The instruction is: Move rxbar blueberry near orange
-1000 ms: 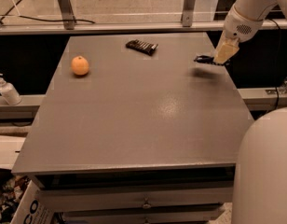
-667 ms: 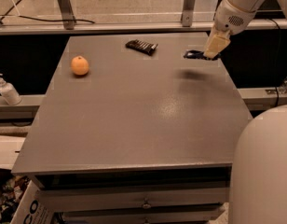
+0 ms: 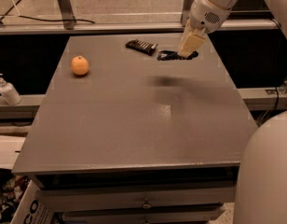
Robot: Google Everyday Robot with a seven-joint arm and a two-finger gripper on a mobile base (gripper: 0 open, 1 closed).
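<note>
The orange [image 3: 80, 65] sits on the grey table [image 3: 134, 120] at the far left. My gripper [image 3: 184, 54] hangs from the white arm at the upper right and is shut on the rxbar blueberry [image 3: 167, 56], a flat dark-blue wrapper. It holds the bar in the air above the far part of the table; its shadow falls on the tabletop below. The bar sticks out to the left of the fingers. The orange is well to the left of the gripper.
A black ridged bar [image 3: 141, 46] lies on the table's far side, just left of the held bar. A white pump bottle [image 3: 7, 90] stands on a ledge left of the table. My white base [image 3: 267, 171] fills the lower right corner.
My gripper has lifted the rxbar off the table's right side and carried it up and to the left, towards the black bar. The orange and the black bar have not moved.
</note>
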